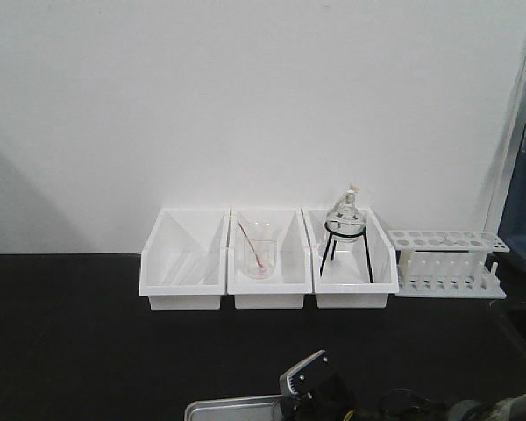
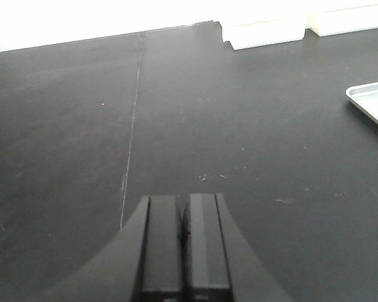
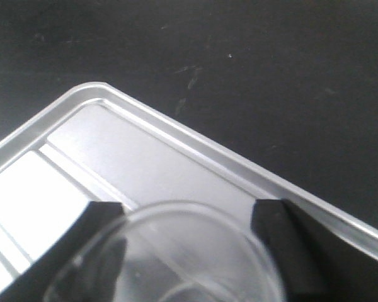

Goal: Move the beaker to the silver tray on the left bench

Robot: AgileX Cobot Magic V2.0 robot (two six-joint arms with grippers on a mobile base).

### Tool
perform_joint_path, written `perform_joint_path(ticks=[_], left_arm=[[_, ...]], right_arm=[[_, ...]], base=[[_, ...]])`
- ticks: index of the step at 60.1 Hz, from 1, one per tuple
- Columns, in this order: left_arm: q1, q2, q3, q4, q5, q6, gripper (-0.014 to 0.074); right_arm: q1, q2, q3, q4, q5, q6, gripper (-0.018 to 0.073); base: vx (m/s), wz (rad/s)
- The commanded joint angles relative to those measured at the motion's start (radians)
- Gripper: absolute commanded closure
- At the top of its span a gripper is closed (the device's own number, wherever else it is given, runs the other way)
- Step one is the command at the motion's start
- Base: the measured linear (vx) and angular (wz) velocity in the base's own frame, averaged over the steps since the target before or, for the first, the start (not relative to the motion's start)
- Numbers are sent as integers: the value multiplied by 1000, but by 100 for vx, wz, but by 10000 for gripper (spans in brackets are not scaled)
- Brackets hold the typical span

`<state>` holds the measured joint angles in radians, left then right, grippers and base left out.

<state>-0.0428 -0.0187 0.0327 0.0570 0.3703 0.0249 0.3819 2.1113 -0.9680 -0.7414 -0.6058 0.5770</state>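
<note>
Small clear glass beaker (image 3: 176, 251): lower body cut off by bottom edge of right wrist view; contact with tray floor cannot tell. Flat grey metal tray (image 1: 232, 409): only far rim shows in front view, rest below frame; single corner in left wrist view. Right gripper (image 1: 309, 379) fingertips hidden in front view.

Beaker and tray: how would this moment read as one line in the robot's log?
right gripper: shut on beaker | beaker: over silver tray | left gripper: shut, idle above left bench
</note>
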Motion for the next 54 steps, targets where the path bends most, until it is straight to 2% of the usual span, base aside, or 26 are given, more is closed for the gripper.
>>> perform_joint_path(ticks=[1, 6, 18, 29, 37, 41, 46, 54], left_arm=[[-7, -7, 20, -3, -75, -2, 595], [-7, -7, 20, -3, -75, -2, 595], [-7, -7, 20, -3, -75, -2, 595], [-7, -7, 20, -3, -75, -2, 595], [-7, -7, 20, -3, -75, -2, 595], [-7, -7, 20, -3, -75, -2, 595], [-7, -7, 20, -3, -75, -2, 595], [-7, -7, 20, -3, -75, -2, 595]], right_arm=[[-4, -64, -23, 20, -54, 3, -40], [-4, -100, -23, 20, -54, 9, -66], [-4, -236, -23, 16, 5, 45, -46], [-4, -433, -22, -24, 187, 142, 22], [-2, -608, -19, -126, 367, 285, 199], [4, -710, -19, -180, 470, 382, 335], [29, -836, -19, -210, 647, 444, 559], [59, -990, -19, -206, 866, 445, 575]], base=[[0, 0], [0, 0], [0, 0], [0, 0], [0, 0], [0, 0], [0, 0], [0, 0]])
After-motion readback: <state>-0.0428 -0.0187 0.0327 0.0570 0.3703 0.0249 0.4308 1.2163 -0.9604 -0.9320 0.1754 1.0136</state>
